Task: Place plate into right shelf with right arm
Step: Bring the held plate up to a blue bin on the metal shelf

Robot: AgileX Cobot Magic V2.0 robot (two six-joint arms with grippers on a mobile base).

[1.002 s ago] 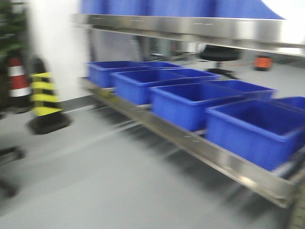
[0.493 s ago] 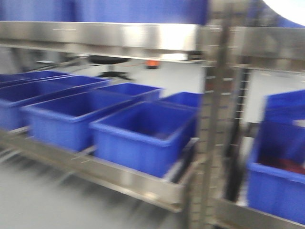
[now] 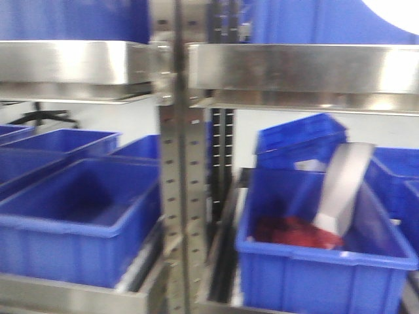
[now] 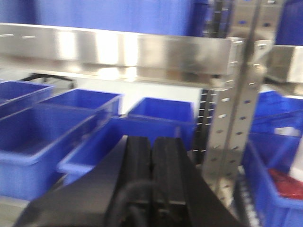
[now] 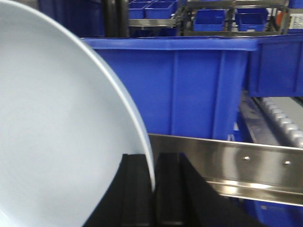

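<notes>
Plate (image 5: 57,132) gripped by its rim in right pincer (image 5: 152,189), held upright on edge, close in front of right shelf (image 5: 227,163), outside the blue bin (image 5: 189,85). Left pincer (image 4: 151,163) fingers pressed together, nothing in it, facing the bins.

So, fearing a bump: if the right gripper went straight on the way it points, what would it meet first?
Probably the shelf's steel rail right ahead, below the blue bin; depth is hard to judge.

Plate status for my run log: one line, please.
right gripper: shut on plate | left gripper: shut, empty | right shelf: plate not yet placed
</notes>
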